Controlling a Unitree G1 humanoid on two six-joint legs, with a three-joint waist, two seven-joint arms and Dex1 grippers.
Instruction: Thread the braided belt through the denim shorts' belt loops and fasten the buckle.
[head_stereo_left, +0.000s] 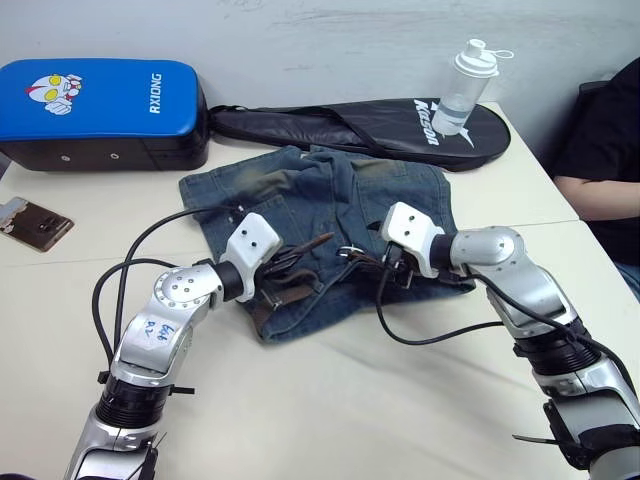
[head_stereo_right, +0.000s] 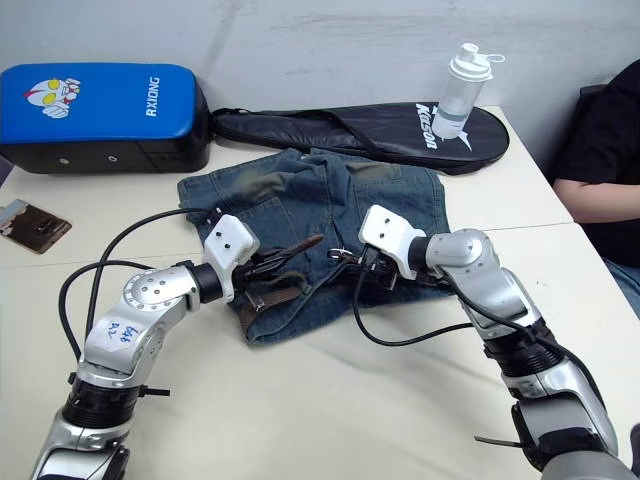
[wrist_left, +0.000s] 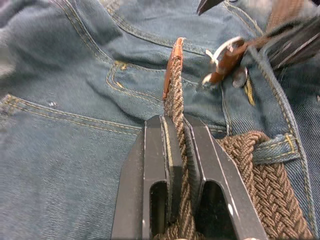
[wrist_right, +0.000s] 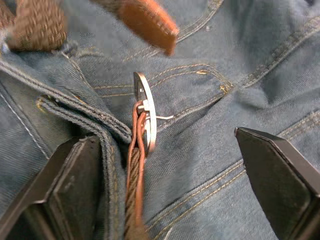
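The denim shorts (head_stereo_left: 320, 195) lie flat in the middle of the table. The braided belt (wrist_left: 270, 190) runs along the waistband and passes under a belt loop (wrist_left: 272, 149). My left gripper (wrist_left: 175, 120) is shut on the belt's free end, whose brown leather tip (wrist_left: 172, 62) sticks up above the denim. The silver buckle (wrist_right: 145, 115) stands on edge on the shorts, just beyond that tip. My right gripper (wrist_right: 162, 136) is open, its fingers wide apart on either side of the buckle end. In the left eye view the two grippers (head_stereo_left: 288, 262) (head_stereo_left: 388, 265) face each other over the waistband.
A blue padded case (head_stereo_left: 100, 105) sits at the back left and a black racket bag (head_stereo_left: 370, 128) behind the shorts, with a clear bottle (head_stereo_left: 465, 85) on it. A small brown item (head_stereo_left: 30, 225) lies at the left edge. A person sits at the right (head_stereo_left: 610, 150). Black cables (head_stereo_left: 430, 335) loop near both arms.
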